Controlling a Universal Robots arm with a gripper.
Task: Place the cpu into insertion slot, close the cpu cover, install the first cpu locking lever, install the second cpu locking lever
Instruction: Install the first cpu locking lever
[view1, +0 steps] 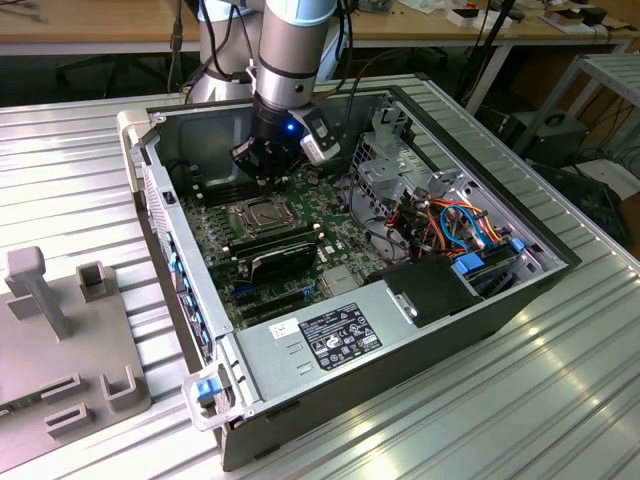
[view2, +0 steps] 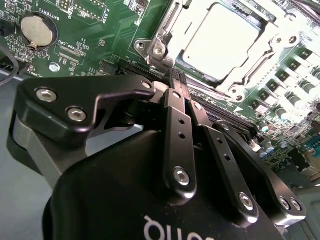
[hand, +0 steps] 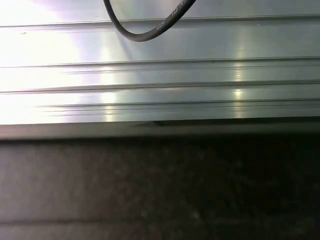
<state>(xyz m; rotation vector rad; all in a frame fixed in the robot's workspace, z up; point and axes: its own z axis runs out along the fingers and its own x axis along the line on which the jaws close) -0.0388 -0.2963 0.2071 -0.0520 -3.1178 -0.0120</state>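
hand (view2: 175, 78) closed beside one seated cpu (view2: 220, 40)

The arm (view1: 290, 50) reaches straight down, its black gripper (view2: 176, 81) pointing downward, fingers (view2: 178, 135) pressed together at their tips.

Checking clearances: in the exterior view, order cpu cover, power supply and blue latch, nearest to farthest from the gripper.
1. cpu cover, right by the gripper.
2. power supply, farther toward the camera.
3. blue latch, outermost, toward the exterior view's left.
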